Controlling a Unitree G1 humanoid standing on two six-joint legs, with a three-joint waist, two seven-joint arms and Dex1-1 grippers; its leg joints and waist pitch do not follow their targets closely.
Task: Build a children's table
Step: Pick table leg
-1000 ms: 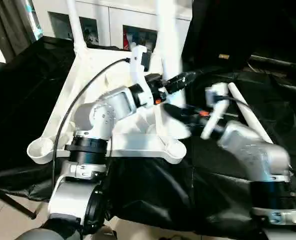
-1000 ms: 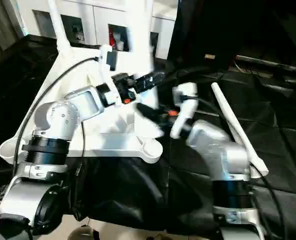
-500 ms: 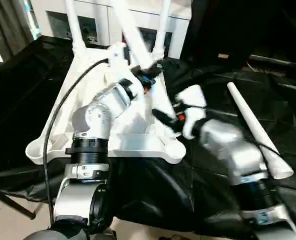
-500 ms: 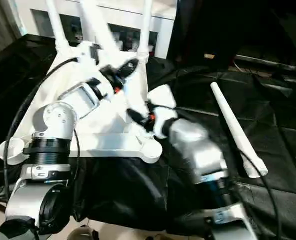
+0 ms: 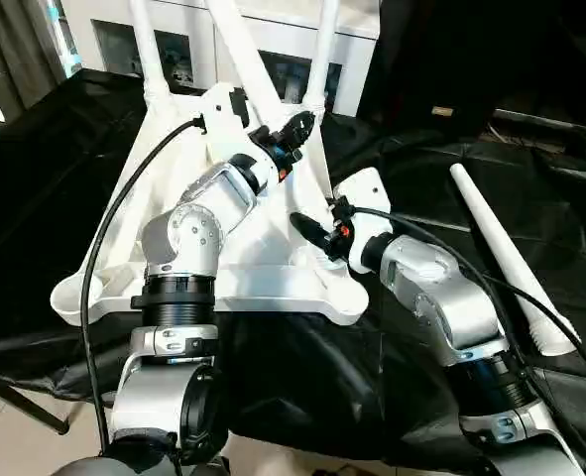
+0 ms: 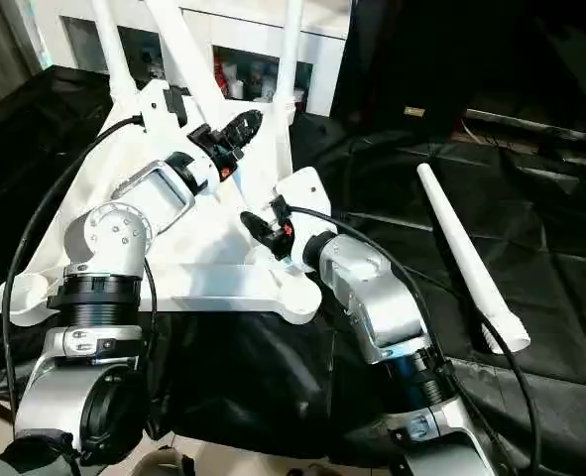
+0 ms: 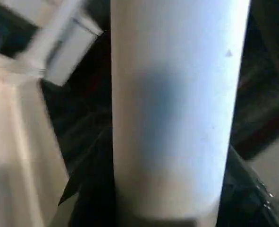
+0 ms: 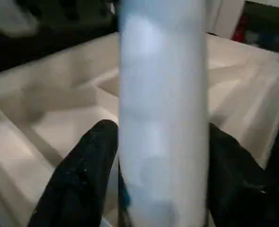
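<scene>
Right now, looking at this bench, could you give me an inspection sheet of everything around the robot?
Surface: black cloth covers the work table.
Job's things: white top lies underside up; two legs stand in its far sockets; slanted leg is held over it; loose leg lies on the cloth, to the right.
Clutter: nothing seen.
Hands: left hand is clamped on the slanted leg; right hand sits lower on the same leg.
Cables: black cable arcs off the left arm.
Surroundings: white cabinets behind.
</scene>
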